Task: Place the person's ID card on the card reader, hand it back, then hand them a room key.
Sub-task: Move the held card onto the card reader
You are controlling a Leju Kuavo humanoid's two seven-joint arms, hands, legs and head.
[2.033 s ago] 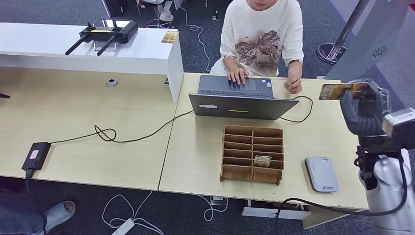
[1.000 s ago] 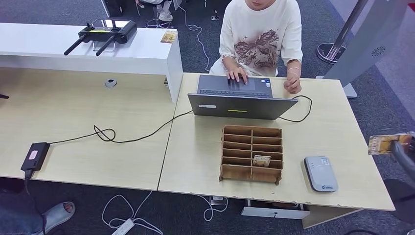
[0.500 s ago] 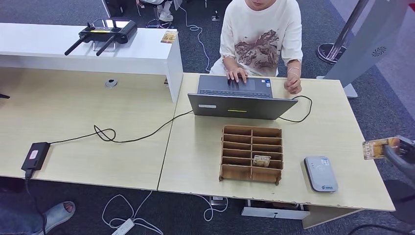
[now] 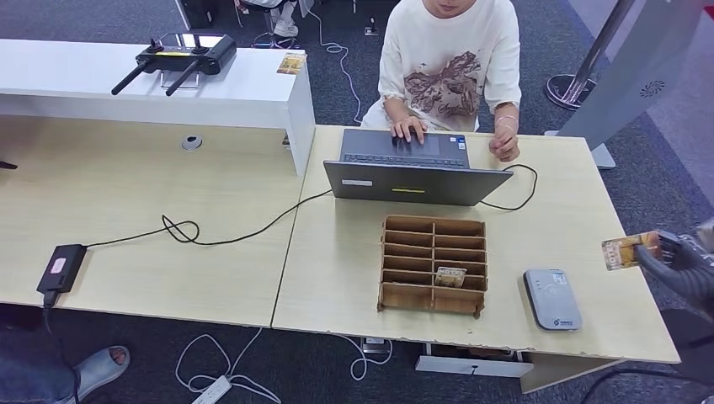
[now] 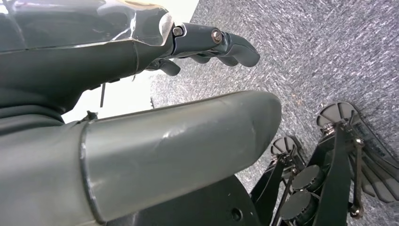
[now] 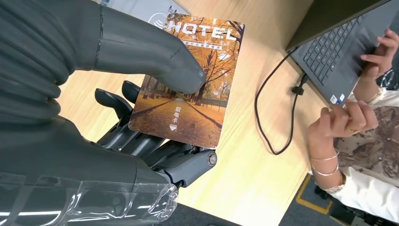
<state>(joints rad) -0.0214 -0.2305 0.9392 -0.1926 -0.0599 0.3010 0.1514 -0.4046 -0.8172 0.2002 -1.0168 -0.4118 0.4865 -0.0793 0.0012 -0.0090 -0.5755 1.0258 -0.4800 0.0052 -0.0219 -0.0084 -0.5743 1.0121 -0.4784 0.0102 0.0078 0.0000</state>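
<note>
Card [image 6: 188,80] with an autumn avenue and the word HOTEL printed on it sits pinched in the right robot hand [image 6: 146,94], thumb pressed on its face and darker fingers [image 6: 113,101] curled behind it. From the head view this right robot hand [image 4: 674,252] comes in at the 3 o'clock edge, the card [image 4: 621,251] hanging above the edge of the pale wood surface [image 4: 354,269], near the white card reader [image 4: 552,298], which lies flat at about 8 o'clock from the card. At 9 o'clock from the reader stands a wooden slotted box [image 4: 434,264] with another card [image 4: 450,276] standing in one compartment. At 12 o'clock a person [image 4: 450,59] types on a grey laptop [image 4: 417,168]. The left robot hand [image 5: 207,44] hangs over grey carpet, fingers loosely spread, holding nothing
</note>
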